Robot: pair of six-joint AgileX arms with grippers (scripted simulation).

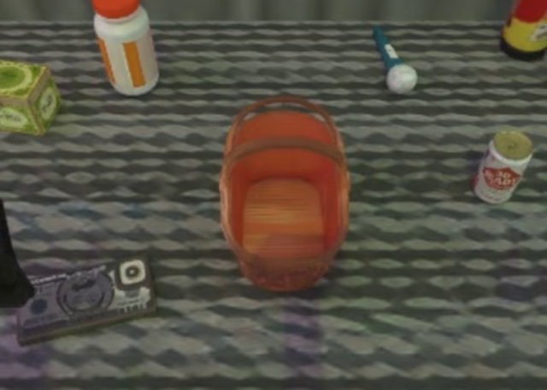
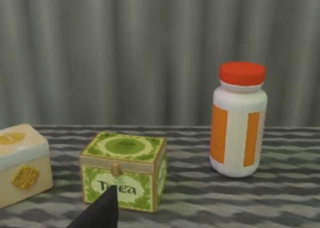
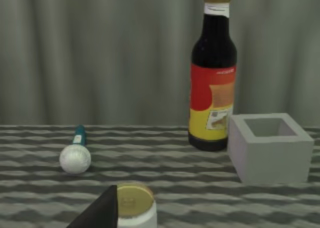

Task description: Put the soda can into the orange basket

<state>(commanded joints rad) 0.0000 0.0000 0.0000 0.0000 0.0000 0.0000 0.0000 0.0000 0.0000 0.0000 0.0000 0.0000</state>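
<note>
One orange basket mid-bench with nothing in it, your soda can upright well right of it, both grippers' states unreadable.

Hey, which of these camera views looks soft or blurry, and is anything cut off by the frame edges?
Top view: the orange basket looks smeared, and the red-and-yellow bottle is cropped at the corner. Right wrist view: the soda can is cut off at the lower edge. Left wrist view: the tea box is fairly crisp.
</note>
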